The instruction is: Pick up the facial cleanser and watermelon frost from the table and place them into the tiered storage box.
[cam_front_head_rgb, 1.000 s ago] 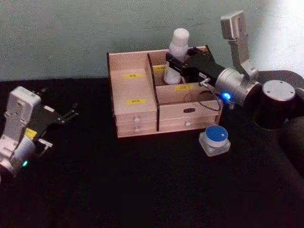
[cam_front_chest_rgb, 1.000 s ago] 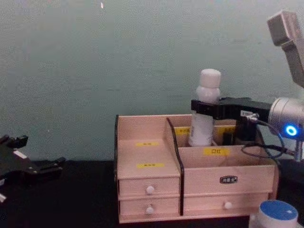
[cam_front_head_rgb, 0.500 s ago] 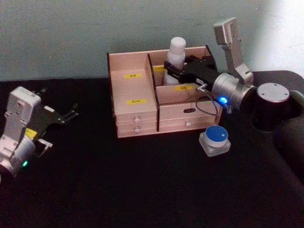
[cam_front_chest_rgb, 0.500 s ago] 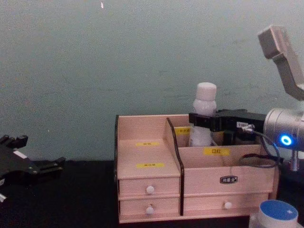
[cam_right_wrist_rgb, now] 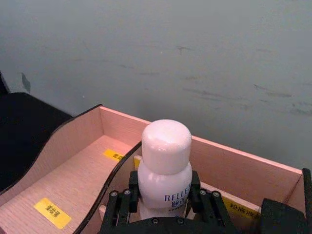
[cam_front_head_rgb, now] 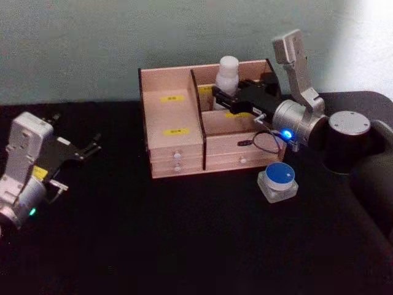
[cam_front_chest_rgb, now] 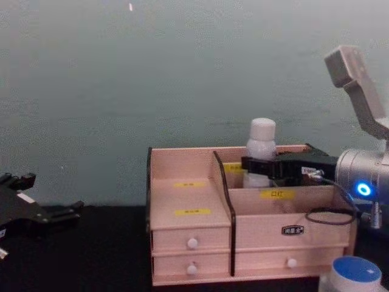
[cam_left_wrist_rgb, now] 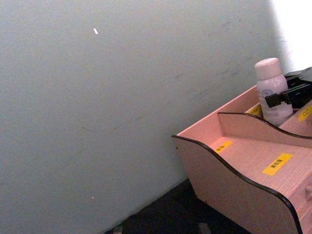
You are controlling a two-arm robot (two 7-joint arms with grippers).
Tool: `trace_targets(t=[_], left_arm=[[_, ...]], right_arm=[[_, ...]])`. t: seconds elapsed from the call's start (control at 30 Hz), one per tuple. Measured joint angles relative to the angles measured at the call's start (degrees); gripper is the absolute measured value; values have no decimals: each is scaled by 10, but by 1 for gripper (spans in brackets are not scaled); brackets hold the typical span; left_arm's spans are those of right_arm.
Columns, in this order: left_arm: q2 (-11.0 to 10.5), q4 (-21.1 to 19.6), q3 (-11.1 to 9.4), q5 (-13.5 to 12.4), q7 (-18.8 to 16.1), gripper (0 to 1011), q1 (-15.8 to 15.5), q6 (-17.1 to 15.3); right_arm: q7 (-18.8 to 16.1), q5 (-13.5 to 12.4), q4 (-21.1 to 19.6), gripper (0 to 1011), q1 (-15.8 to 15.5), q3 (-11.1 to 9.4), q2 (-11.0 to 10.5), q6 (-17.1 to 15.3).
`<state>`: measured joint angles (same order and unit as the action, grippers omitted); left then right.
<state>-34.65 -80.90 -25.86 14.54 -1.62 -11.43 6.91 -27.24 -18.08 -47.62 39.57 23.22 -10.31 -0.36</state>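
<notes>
Clamping the white facial cleanser (cam_front_head_rgb: 227,70) bottle, the right gripper (cam_front_head_rgb: 226,96) holds it upright in the back right compartment of the tiered storage box (cam_front_head_rgb: 175,147). It sits lower than a second ago and is not yet released. The blue-lidded watermelon frost (cam_front_head_rgb: 277,179) still waits on the table (cam_front_head_rgb: 184,233) by the box's front right corner, while the left gripper (cam_front_head_rgb: 83,147) idles, fingers apart, near the left edge.
</notes>
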Motion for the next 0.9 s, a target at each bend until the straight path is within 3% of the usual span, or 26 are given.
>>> trace_targets(t=[0.67, 0.9], left_arm=[[0, 0, 0, 0, 0, 1001, 0, 0], [0, 0, 0, 0, 0, 1001, 0, 0]], right_arm=[[0, 3, 4, 590, 1, -2, 2, 0], [0, 3, 3, 805, 1, -1, 1, 0]])
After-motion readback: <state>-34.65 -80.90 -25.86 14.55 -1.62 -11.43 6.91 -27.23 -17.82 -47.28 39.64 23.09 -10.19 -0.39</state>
